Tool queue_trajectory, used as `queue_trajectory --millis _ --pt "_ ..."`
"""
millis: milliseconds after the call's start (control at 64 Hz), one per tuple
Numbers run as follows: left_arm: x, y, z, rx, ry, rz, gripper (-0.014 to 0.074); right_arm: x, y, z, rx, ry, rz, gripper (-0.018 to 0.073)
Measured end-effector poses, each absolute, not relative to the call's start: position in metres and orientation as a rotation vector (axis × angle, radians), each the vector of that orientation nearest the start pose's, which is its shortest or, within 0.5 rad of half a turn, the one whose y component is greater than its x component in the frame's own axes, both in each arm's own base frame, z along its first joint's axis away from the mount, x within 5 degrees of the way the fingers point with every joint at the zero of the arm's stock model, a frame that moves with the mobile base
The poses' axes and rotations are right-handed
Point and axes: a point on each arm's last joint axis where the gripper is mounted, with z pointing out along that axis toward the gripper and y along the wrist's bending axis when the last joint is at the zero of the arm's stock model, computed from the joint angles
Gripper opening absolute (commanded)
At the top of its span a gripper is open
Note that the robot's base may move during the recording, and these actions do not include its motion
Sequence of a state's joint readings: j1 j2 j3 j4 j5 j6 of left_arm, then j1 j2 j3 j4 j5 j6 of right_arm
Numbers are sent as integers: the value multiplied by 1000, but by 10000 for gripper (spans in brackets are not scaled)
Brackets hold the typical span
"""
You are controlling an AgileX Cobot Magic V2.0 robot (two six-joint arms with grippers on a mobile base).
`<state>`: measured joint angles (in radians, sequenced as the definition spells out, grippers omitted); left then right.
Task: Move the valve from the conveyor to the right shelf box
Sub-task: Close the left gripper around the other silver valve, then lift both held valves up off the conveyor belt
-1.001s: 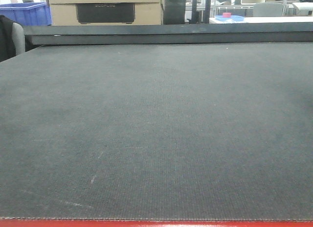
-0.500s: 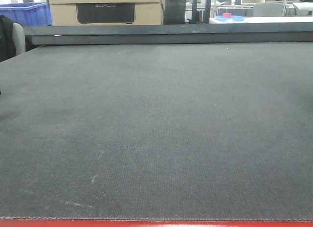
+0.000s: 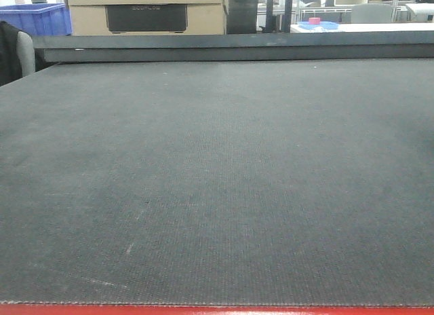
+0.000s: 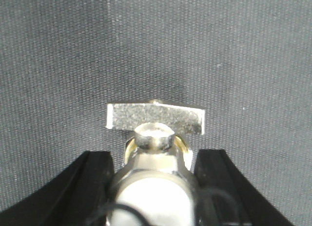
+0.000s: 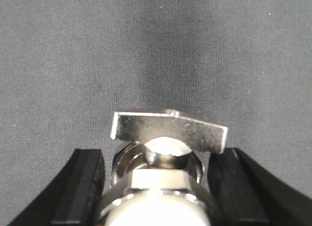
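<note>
Two valves show, one in each hand. The left hand (image 4: pixel 156 160) has its two black fingers (image 4: pixel 92 182) clamped on the sides of a metal valve (image 4: pixel 155 118). The valve's flat handle lies crosswise, and the dark woven conveyor (image 4: pixel 156 41) is behind it. The right hand (image 5: pixel 160 158) is closed the same way on a second valve (image 5: pixel 168 128), also over the belt. I cannot tell whether either valve touches the belt. Past the far rail (image 3: pixel 230 47) in the front view stand one blue bin (image 3: pixel 37 17), two stacked cardboard boxes (image 3: pixel 85 20) and one pink block (image 3: pixel 314 20).
</note>
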<state>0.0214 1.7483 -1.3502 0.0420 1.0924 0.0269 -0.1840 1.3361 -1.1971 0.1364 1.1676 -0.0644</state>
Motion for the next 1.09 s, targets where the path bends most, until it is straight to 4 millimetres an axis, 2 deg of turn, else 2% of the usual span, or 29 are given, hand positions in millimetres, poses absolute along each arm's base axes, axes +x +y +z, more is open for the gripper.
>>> queue_trajectory --millis 141,281,391,532,719,891,1094 --pt "344 10 254 65 2967 57 -111 247 -34 339 206 2729 123 -162" --pt "330 7 279 65 2841 19 -111 236 -32 354 197 2653 113 -162" --pt "309 3 305 40 2662 -31 -111 225 -30 362 163 2589 94 -162" --pt "277 0 324 9 2470 -68 -111 212 -28 356 117 2529 65 -162" --pt "235 0 326 -1 2284 -51 -111 192 -26 347 91 2380 14 -162" --pt "197 0 318 -11 2156 -42 -111 172 -23 342 95 2230 -24 -162" --pt "156 0 309 -15 2029 -35 -111 152 -20 333 96 2182 -34 -162"
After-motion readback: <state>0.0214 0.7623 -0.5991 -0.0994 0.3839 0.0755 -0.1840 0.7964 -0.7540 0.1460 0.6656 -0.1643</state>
